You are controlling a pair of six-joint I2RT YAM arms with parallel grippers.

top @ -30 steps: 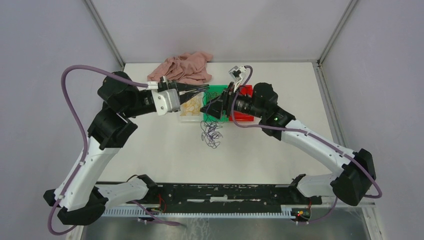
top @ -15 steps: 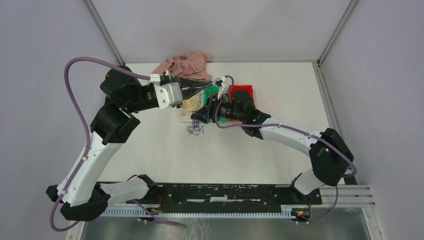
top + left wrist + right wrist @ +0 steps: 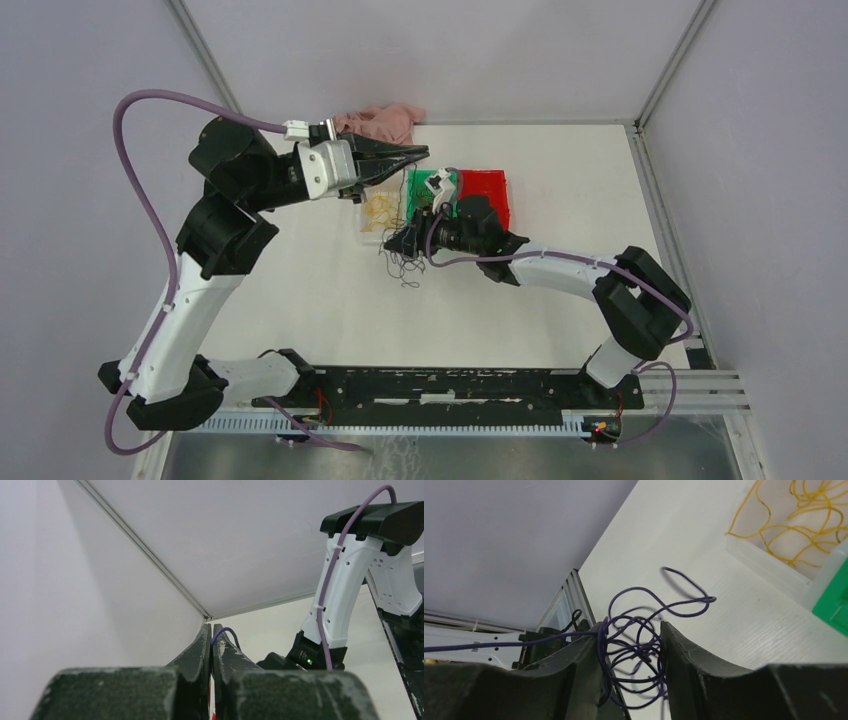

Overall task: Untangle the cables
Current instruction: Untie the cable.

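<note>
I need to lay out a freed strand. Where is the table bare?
Bare: the table right of the red bin, and the strip between the purple cables and the rail. Crowded: the back middle, where left tool, right tool and green bin meet.

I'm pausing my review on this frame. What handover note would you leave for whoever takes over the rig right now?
Left gripper: fingers shut on a purple strand, near the green bin.
Right gripper: fingers part open around the purple tangle, low over the table beside the clear bin.
Done: yellow cables lie in the clear bin.
Left: the purple tangle is knotted and needs pulling apart. What the green bin holds cannot be told.
</note>
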